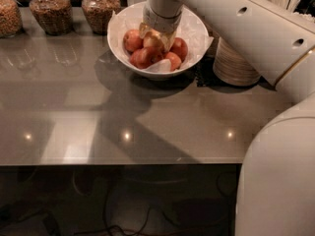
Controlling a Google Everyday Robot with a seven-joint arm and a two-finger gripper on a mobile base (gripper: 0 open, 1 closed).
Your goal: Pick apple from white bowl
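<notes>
The gripper (156, 36) is down inside the white bowl (117, 31), at the end of the pale arm (236, 21) that comes in from the upper right. It sits right over the pile of fruit, and the apple (151, 42), the palest one, shows directly under its tip, touching or very nearly touching it. Whether the gripper is spread or has closed on that apple I cannot tell; its lower end is a yellowish blur against the fruit.

To the left of the gripper lies a red apple (132, 40), another red apple (180, 47) lies to its right, and two more (142, 58) lie just in front of it, nearer the camera. All of them rest on the crinkled white paper (198, 29) that lines the bowl.

Further right of the gripper, outside the bowl and partly behind the arm, stands a stack of beige bowls (235, 65). Off to its left, along the back of the counter (98, 112), stand three jars (49, 11) of brown grain. The counter is grey and glossy, with small light spots on it
</notes>
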